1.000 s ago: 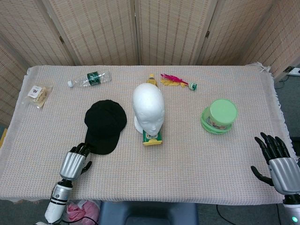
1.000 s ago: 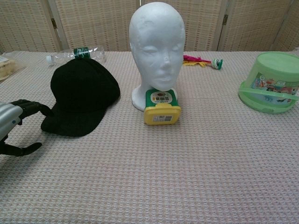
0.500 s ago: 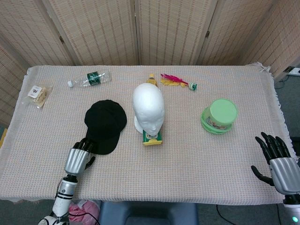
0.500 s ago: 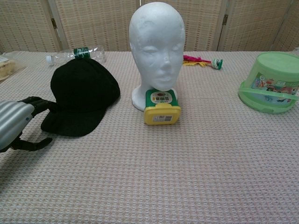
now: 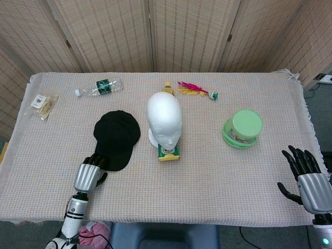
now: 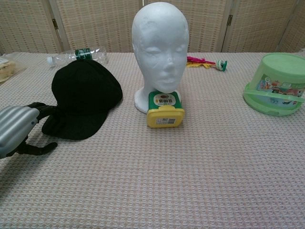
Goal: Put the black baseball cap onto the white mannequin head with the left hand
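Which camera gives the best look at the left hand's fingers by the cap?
The chest view: left hand close, fingers at the cap brim. The head view shows them small from above.

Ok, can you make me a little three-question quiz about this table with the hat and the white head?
1. True or false: the black baseball cap already sits on the white foam mannequin head.
2. Which hand is at the cap's brim? A) left hand B) right hand
3. Fill in: the small yellow box with a green label stands right in ___ of the mannequin head's base, on the robot's side.

Key
1. False; the cap lies on the woven tablecloth beside the head.
2. A; its dark fingertips reach the brim's edge.
3. front
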`<state>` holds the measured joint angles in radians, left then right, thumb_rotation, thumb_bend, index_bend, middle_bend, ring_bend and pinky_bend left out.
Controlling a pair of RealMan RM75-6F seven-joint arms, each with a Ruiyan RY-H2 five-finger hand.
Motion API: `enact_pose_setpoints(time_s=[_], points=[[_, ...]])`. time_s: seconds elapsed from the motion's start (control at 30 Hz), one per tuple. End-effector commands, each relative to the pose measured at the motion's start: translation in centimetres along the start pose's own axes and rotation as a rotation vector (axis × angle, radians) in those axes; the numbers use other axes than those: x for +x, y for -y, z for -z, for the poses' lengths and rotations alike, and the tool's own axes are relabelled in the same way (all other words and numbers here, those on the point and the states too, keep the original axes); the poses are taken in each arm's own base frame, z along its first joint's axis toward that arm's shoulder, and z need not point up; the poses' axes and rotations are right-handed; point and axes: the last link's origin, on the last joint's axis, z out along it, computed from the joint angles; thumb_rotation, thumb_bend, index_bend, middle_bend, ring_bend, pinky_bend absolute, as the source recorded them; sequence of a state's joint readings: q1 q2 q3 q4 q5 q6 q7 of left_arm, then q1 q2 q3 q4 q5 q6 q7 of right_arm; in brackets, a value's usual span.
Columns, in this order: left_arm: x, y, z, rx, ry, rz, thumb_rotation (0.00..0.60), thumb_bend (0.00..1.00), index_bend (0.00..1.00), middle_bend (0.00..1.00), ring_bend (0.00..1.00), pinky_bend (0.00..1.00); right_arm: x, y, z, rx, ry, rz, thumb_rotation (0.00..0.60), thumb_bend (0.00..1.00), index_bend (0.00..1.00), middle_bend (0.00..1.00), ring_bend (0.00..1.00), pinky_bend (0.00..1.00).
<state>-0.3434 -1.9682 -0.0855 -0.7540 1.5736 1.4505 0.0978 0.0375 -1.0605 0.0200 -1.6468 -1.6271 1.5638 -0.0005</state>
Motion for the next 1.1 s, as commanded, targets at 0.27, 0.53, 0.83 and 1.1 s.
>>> enact_pose_setpoints(time_s=[0.27, 0.53, 0.83, 1.1], points=[[-0.3, -0.8, -0.6, -0.008, -0.025, 0.006, 0.6, 0.28, 0.33, 0.38, 0.27, 0.4, 0.0, 0.0, 0.0, -0.009, 0.003, 0.001, 0.6, 0.21, 0.0, 0.0, 0.0, 0.0], [-0.9, -0.9, -1.1, -0.016, -0.013, -0.004, 0.6, 0.28, 0.35, 0.4, 0.27, 0.4, 0.3, 0.0, 0.4, -0.006, -0.008, -0.002, 0.6, 0.21, 0.0, 0.0, 0.0, 0.0], [-0.9, -1.2, -1.9, -0.033, -0.027, 0.0, 0.6, 0.28, 0.36, 0.41, 0.27, 0.39, 0.5, -0.2, 0.4, -0.016, -0.009, 0.0, 0.6, 0.21, 0.0, 0.0, 0.0, 0.0], [-0.7, -1.2, -2.5, -0.04, -0.064, 0.01, 0.6, 0.28, 0.38, 0.43, 0.28, 0.39, 0.4, -0.2, 0.2, -0.019, -0.001, 0.002, 0.6, 0.21, 0.0, 0.0, 0.0, 0.0]])
